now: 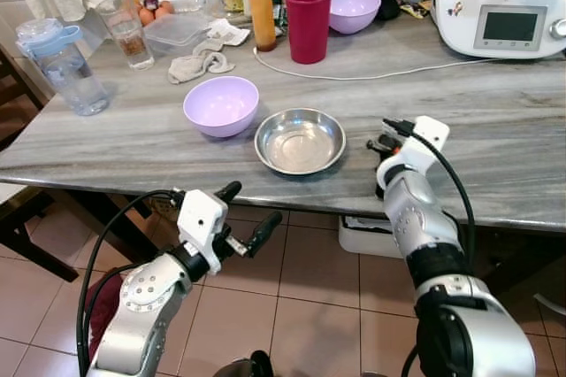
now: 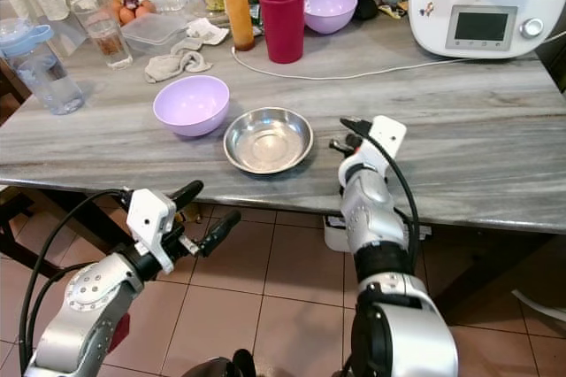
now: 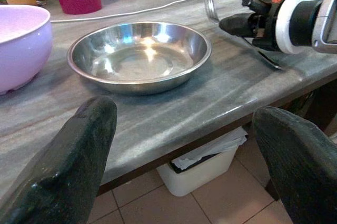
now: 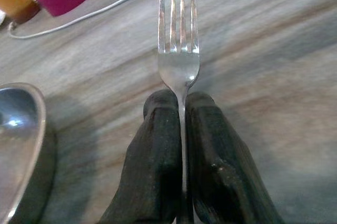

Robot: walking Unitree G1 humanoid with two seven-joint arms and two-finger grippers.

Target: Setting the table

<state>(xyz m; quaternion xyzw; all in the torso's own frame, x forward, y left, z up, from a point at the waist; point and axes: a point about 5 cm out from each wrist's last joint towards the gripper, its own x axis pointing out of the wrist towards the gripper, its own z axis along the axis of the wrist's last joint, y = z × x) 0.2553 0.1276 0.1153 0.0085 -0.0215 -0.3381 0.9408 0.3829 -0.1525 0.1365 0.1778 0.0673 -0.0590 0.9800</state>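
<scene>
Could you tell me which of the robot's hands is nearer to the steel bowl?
The right. The right hand rests on the table just beside the steel bowl, shut on a fork. The left hand is held open just in front of the table edge.

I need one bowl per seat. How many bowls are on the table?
3: a lilac bowl near the front edge, a steel bowl just to its right, and another lilac bowl at the back beside the red cup. Clutter behind may hide more.

Shiny metal fork (image 4: 179,61) and bowl (image 1: 300,141); seemingly polished stone table (image 1: 495,129).
</scene>
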